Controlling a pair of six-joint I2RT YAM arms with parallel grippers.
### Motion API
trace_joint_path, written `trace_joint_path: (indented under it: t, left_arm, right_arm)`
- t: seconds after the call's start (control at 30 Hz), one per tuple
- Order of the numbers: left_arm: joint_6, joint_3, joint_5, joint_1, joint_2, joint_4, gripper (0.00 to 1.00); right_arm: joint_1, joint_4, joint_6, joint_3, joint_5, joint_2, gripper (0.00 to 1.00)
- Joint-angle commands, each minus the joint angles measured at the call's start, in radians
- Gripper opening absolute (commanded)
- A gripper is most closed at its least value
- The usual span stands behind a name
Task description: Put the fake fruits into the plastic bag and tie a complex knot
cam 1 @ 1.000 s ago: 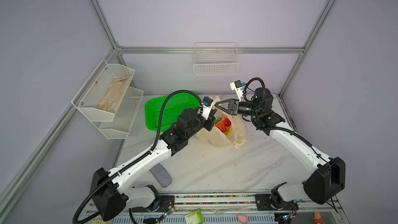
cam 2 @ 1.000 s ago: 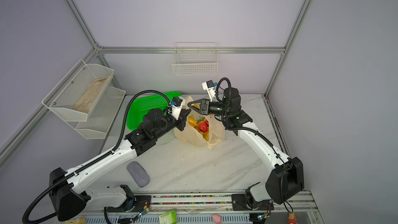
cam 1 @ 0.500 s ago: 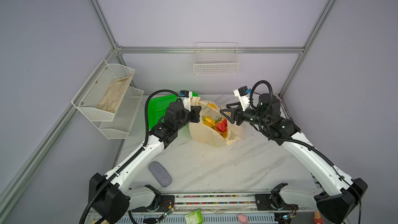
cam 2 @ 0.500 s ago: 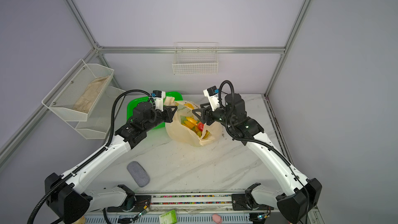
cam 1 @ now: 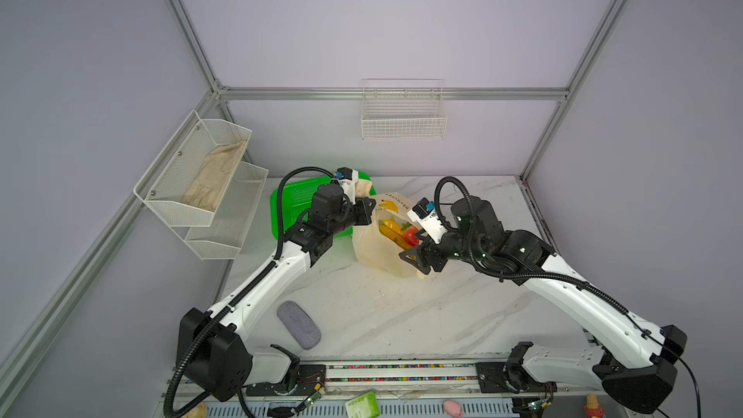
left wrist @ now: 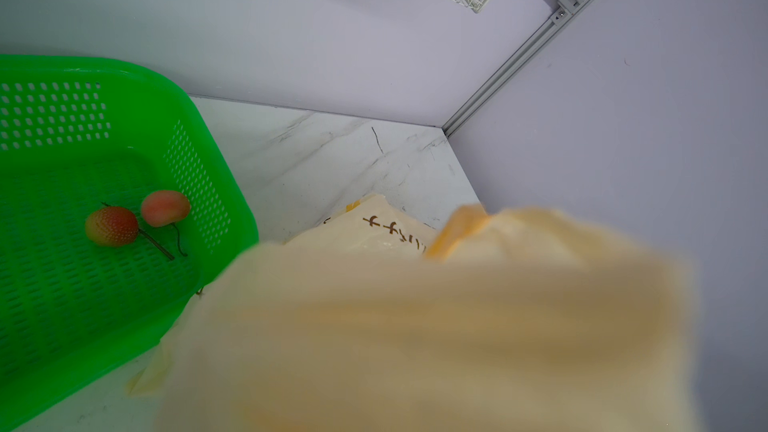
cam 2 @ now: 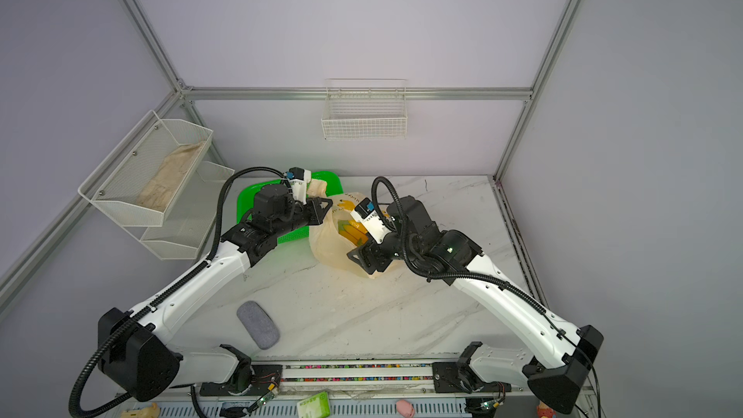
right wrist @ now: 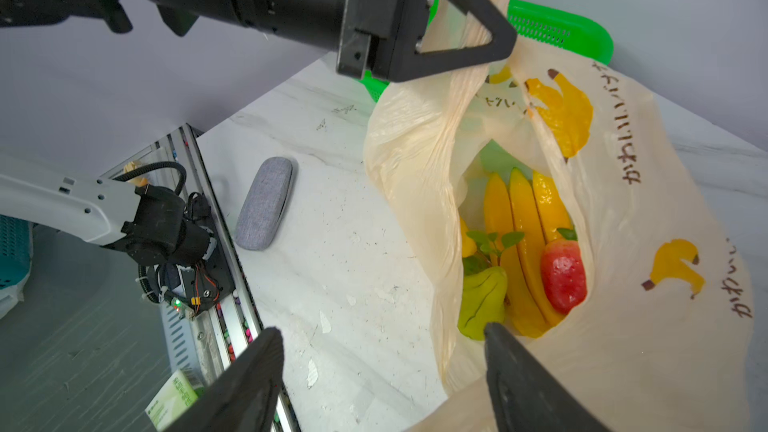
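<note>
Plastic bag [cam 1: 378,247] mid-table toward 12 o'clock, mouth open; banana bunch [right wrist: 519,222], strawberry [right wrist: 563,280] and pear [right wrist: 482,301] inside. Left gripper [right wrist: 508,44] pinches its handle at 11 o'clock. Right gripper [right wrist: 380,330] spread wide at 4 o'clock. Two red fruits [left wrist: 112,226] in green basket [left wrist: 62,305] at 10 o'clock.

The plastic bag [right wrist: 648,209] is thin translucent film, crinkled, faintly shiny; the fake fruits [right wrist: 519,243] inside it are smooth glossy plastic; the basket [left wrist: 199,184] beside the bag is shiny perforated plastic; the counter [cam 1: 402,315] under it is smooth, marble-patterned; the case [right wrist: 264,205] is matt grey cloth.
</note>
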Motion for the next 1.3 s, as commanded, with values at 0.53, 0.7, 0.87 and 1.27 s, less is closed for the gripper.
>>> trace_joint_path:
  t: [0.53, 0.7, 0.87, 1.27]
  left_arm:
    - [0.003, 0.117, 0.041, 0.007, -0.029, 0.003, 0.0]
    - [0.006, 0.111, 0.044, 0.007, -0.034, 0.002, 0.0]
    - [0.009, 0.11, 0.042, 0.007, -0.037, -0.002, 0.0]
    - [-0.017, 0.055, 0.095, 0.017, -0.102, 0.052, 0.0]
  right_arm:
    - [0.206, -0.214, -0.041, 0.014, 0.552, 0.083, 0.86]
    - [0.208, -0.21, -0.041, -0.006, 0.61, 0.088, 0.71]
    - [0.208, -0.184, -0.015, -0.006, 0.59, 0.072, 0.38]
    - [-0.05, 0.058, 0.029, 0.132, 0.469, 0.011, 0.0]
